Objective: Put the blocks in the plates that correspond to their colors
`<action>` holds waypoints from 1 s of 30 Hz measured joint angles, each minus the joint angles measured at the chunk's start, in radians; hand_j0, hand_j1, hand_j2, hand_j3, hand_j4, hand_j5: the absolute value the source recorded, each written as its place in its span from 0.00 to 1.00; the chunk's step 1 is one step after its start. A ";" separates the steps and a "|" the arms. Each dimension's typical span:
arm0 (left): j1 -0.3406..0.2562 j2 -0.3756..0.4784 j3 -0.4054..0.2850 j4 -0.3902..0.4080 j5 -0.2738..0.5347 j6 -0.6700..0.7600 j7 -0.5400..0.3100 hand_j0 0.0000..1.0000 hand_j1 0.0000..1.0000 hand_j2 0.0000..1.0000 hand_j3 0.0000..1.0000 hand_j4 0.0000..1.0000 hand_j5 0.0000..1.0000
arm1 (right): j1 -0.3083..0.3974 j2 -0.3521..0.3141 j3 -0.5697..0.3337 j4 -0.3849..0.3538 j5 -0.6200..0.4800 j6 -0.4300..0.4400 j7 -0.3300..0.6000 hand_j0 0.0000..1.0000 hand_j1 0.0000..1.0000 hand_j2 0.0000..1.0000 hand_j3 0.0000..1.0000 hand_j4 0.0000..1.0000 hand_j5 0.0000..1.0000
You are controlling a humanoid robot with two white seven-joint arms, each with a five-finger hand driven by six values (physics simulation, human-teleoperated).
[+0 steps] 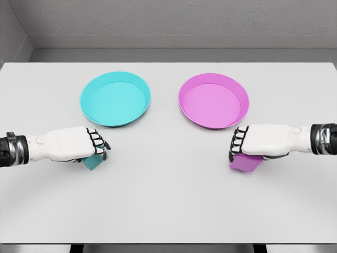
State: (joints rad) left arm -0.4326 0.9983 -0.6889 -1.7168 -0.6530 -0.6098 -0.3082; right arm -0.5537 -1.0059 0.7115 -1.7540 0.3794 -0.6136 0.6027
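A cyan plate (115, 98) lies on the white table at the back left, and a magenta plate (213, 100) lies to its right. Below the cyan plate, my left hand (98, 143) is curled over a cyan block (93, 163), which is mostly hidden under the palm. Below the magenta plate, my right hand (239, 143) is curled over a magenta block (244, 162), whose front face shows beneath the fingers. Both blocks look to be resting on the table surface.
The white table (168, 205) stretches from edge to edge, with its front edge near the bottom of the view. A grey wall runs behind the table's far edge.
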 measured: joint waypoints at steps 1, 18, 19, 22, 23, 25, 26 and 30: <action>0.000 0.000 0.001 -0.001 0.001 0.000 0.000 0.46 0.46 0.46 0.46 0.46 0.46 | -0.012 0.001 -0.001 0.000 -0.001 0.000 -0.001 0.52 0.52 0.52 0.52 0.52 0.52; -0.089 0.002 0.046 -0.005 0.037 -0.003 0.002 0.46 0.46 0.46 0.46 0.46 0.46 | -0.109 0.046 -0.003 0.001 -0.008 0.068 -0.008 0.52 0.52 0.52 0.52 0.52 0.52; -0.101 0.002 0.047 -0.003 0.040 -0.003 0.002 0.46 0.46 0.46 0.46 0.46 0.46 | -0.112 0.051 -0.002 0.001 -0.008 0.086 -0.008 0.52 0.52 0.52 0.52 0.52 0.52; -0.123 -0.005 0.049 0.003 0.046 -0.003 0.002 0.46 0.46 0.46 0.46 0.46 0.46 | -0.118 0.058 -0.002 0.001 -0.009 0.143 -0.008 0.52 0.52 0.52 0.52 0.52 0.52; -0.137 -0.012 0.049 0.008 0.046 -0.003 0.001 0.46 0.46 0.46 0.46 0.46 0.46 | -0.118 0.059 -0.002 0.001 -0.009 0.159 -0.008 0.52 0.52 0.52 0.52 0.52 0.52; -0.155 -0.038 0.048 0.029 0.042 -0.003 -0.001 0.46 0.46 0.46 0.46 0.46 0.46 | -0.129 0.061 -0.002 0.001 -0.009 0.186 -0.010 0.52 0.52 0.52 0.52 0.52 0.52; -0.169 -0.052 0.047 0.041 0.038 -0.003 -0.002 0.46 0.46 0.46 0.46 0.46 0.46 | -0.132 0.061 -0.002 0.001 -0.009 0.202 -0.010 0.52 0.52 0.52 0.52 0.52 0.52; -0.201 -0.113 0.044 0.097 0.019 -0.003 -0.004 0.46 0.46 0.46 0.46 0.46 0.46 | -0.140 0.070 -0.001 0.001 -0.010 0.273 -0.011 0.52 0.52 0.52 0.52 0.52 0.52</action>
State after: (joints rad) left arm -0.6335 0.8856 -0.6448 -1.6198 -0.6338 -0.6126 -0.3118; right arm -0.6933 -0.9360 0.7101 -1.7532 0.3698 -0.3405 0.5917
